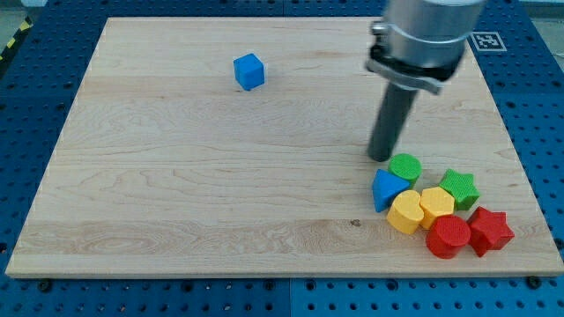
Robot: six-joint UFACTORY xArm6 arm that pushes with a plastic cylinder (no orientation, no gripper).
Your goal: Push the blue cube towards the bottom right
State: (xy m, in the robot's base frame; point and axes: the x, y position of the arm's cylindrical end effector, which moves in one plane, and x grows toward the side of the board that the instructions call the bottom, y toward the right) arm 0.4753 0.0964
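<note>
The blue cube (249,71) sits alone on the wooden board (176,194), in the upper left-middle part of the view. My tip (381,158) is far to the cube's right and lower, just above and left of a cluster of blocks at the view's lower right. It touches no block that I can make out; the green cylinder (405,166) is closest to it.
The cluster at the lower right holds a blue triangular block (386,189), a yellow heart, a yellow hexagon block (406,212) (436,205), a green star (459,187), a red cylinder (448,236) and a red star (490,231). The board's right edge (520,150) runs close by.
</note>
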